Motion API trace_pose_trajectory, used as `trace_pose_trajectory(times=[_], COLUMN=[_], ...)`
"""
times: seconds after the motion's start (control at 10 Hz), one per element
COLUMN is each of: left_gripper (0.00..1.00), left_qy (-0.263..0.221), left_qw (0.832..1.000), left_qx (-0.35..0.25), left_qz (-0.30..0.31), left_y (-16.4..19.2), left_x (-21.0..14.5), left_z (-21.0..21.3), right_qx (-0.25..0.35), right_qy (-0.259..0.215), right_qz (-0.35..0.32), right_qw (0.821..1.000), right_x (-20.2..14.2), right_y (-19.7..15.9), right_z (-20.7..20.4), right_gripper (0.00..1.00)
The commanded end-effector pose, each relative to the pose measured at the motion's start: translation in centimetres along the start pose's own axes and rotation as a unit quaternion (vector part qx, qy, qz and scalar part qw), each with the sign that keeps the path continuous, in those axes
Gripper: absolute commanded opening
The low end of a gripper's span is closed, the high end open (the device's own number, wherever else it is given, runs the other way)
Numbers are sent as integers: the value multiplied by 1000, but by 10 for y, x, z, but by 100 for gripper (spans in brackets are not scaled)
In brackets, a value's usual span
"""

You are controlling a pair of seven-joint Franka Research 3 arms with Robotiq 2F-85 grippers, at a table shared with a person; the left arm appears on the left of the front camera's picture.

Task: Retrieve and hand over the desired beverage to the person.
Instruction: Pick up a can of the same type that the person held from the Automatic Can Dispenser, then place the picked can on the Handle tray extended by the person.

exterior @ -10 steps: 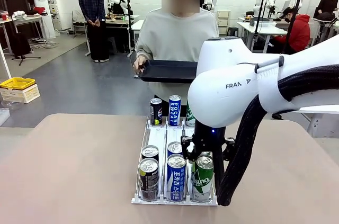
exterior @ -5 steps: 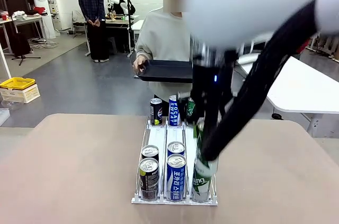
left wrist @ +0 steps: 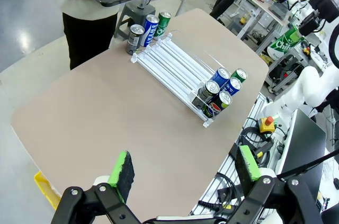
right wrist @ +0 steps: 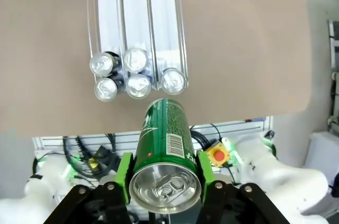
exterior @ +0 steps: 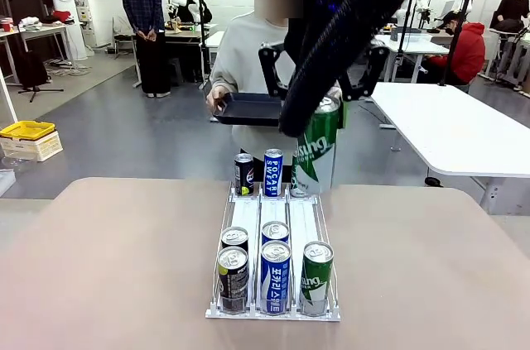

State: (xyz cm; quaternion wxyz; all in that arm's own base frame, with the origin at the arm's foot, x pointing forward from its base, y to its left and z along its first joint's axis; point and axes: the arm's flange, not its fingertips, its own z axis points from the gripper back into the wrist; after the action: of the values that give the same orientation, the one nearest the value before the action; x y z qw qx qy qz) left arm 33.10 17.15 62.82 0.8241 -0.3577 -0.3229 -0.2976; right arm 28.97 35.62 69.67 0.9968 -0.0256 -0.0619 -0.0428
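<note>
Right gripper (exterior: 319,108) is clamped on a tall green aluminium beverage can (exterior: 313,151). Its green pads (right wrist: 125,173) press on opposite sides of the can body just under the top rim, with the pull-tab end toward the wrist. The can hangs in the air, well above the near end of the clear three-lane can rack (exterior: 303,216) on the tan table (exterior: 108,259). Its long axis is close to upright, the base tipped slightly to one side.

Left gripper (left wrist: 185,166) is spread wide and holds nothing, hovering high over the table's near side, well away from the rack.

The person in the light grey sweatshirt (exterior: 248,52) stands at the far side holding out a dark flat tray (exterior: 248,108). From the held can, the tray lies farther across the table and toward the robot's left. In the front view the can overlaps the tray's right end, but we cannot tell the depth gap between them.

We judge the right arm far nearer the handover. The can must travel away from the robot and be set base-down on the tray.
</note>
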Motion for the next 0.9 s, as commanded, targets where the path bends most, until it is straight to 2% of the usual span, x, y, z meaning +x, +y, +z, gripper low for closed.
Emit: trace_pose_trajectory(times=[0.0,0.1,0.8], left_gripper=[100,100,100], left_qy=[-8,-8,-8], left_qw=[1000,1000,1000], left_qx=[-5,-5,-5], left_qz=[-10,-10,-10], left_y=[0,0,0], left_x=[0,0,0], left_z=[2,2,2], right_qx=[-5,0,0], right_qy=[-9,0,0], right_qz=[-15,0,0], right_qw=[1000,1000,1000], right_x=[14,0,0], right_y=[6,0,0], right_z=[1,0,0], right_gripper=[0,0,0])
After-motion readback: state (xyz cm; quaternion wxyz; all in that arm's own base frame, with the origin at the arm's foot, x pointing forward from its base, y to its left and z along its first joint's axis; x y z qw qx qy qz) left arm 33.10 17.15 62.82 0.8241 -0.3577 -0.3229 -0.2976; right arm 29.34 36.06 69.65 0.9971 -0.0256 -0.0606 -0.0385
